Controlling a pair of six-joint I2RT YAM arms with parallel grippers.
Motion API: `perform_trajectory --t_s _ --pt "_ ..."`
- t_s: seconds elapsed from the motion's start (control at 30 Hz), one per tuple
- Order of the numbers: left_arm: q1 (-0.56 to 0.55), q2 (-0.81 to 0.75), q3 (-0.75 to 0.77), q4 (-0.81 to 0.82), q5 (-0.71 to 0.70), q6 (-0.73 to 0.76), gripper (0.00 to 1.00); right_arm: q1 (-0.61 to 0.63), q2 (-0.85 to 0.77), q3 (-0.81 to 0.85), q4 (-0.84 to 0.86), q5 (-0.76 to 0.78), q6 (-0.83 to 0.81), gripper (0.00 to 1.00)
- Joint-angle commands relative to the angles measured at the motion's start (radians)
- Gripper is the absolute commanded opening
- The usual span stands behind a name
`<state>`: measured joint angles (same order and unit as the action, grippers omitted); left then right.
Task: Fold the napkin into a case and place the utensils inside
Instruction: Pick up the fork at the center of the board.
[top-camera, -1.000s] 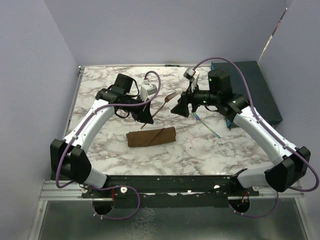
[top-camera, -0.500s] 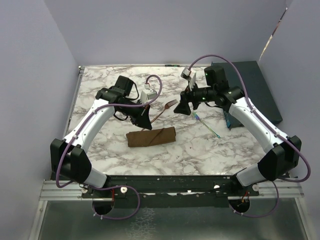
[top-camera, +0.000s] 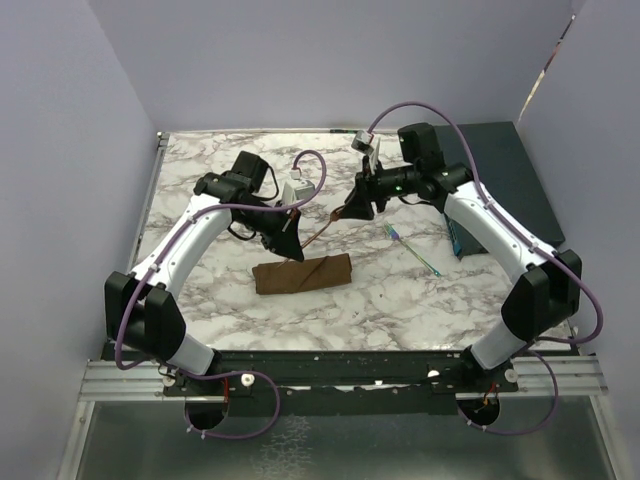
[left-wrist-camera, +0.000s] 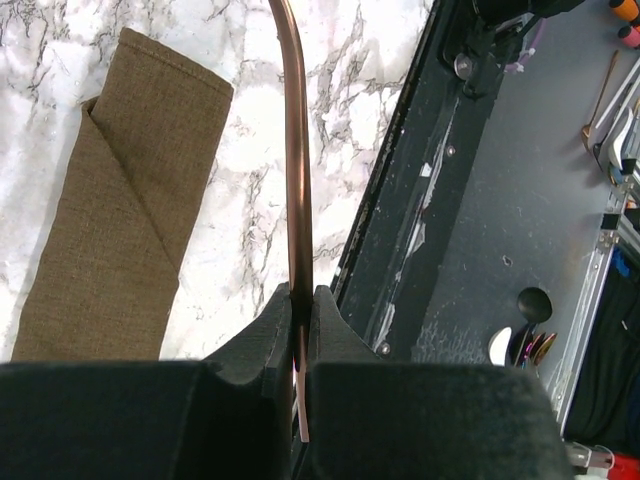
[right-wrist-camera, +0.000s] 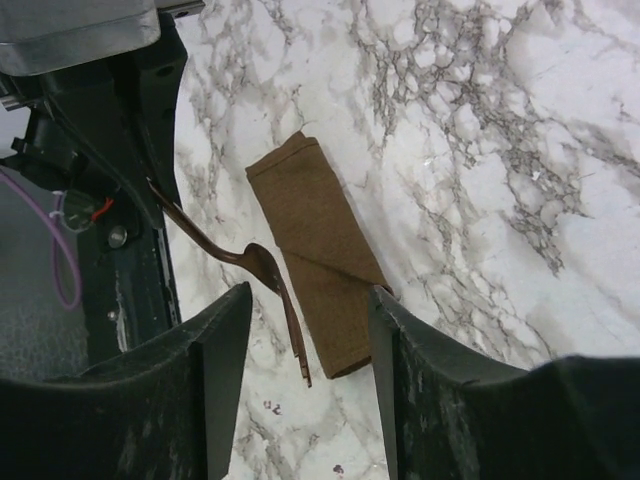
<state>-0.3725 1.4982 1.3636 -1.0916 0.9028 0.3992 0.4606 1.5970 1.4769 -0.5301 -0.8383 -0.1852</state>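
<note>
Lilac walls (top-camera: 300, 60) surround a marble-patterned table (top-camera: 400, 300); below its near edge, perhaps a grey floor (top-camera: 330, 450).

No writing, label, brand, number or sign can be read on anything here.

The fork (top-camera: 318, 228) bars the gap between left hand (top-camera: 292, 245) and right hand (top-camera: 350, 210).

A: Case (top-camera: 302, 273) position?
B: On the table (top-camera: 200, 160), near centre, in front of left tool (top-camera: 293, 245) and right tool (top-camera: 345, 212).
A: Fork (top-camera: 318, 228)?
B: Above the table, behind the case, between the tools; handle in the left tool.
A: Box (top-camera: 515, 160)?
B: Far right corner.
</note>
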Motion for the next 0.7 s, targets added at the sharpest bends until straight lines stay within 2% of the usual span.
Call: perform_trajectory --t_s 0.0,0.1,0.17,0.2,0.3,0.4,0.5,0.57,0.67 --pt "0.0 0.005 0.037 -0.019 0.047 0.036 0.0 -0.002 0.037 0.031 -0.002 -0.082 0.0 0.47" --pt "-0.001 0.008 0.04 -0.028 0.044 0.048 0.0 -0.002 0.036 0.02 -0.011 -0.079 0.0 0.25" --pt "0.0 0.011 0.039 -0.035 0.037 0.054 0.0 -0.002 0.021 0.006 0.011 -0.057 0.022 0.06" --pt "0.0 0.014 0.039 -0.039 0.032 0.058 0.0 -0.002 0.013 -0.001 0.022 -0.048 0.034 0.01" --pt "0.0 0.03 0.047 -0.058 -0.004 0.075 0.01 -0.001 -0.014 -0.03 0.063 -0.019 0.079 0.01" --pt "0.001 0.037 0.048 -0.025 -0.089 0.03 0.36 -0.002 -0.036 -0.063 0.096 0.077 0.159 0.01" --pt "0.007 0.013 0.028 0.077 -0.195 -0.04 0.57 -0.002 -0.029 -0.093 0.051 0.258 0.292 0.01" --pt "0.007 0.001 0.023 0.124 -0.292 -0.061 0.62 -0.002 -0.012 -0.11 -0.037 0.343 0.361 0.01" --pt "0.016 0.005 0.025 0.156 -0.406 -0.057 0.63 -0.002 -0.053 -0.238 -0.061 0.408 0.457 0.01"
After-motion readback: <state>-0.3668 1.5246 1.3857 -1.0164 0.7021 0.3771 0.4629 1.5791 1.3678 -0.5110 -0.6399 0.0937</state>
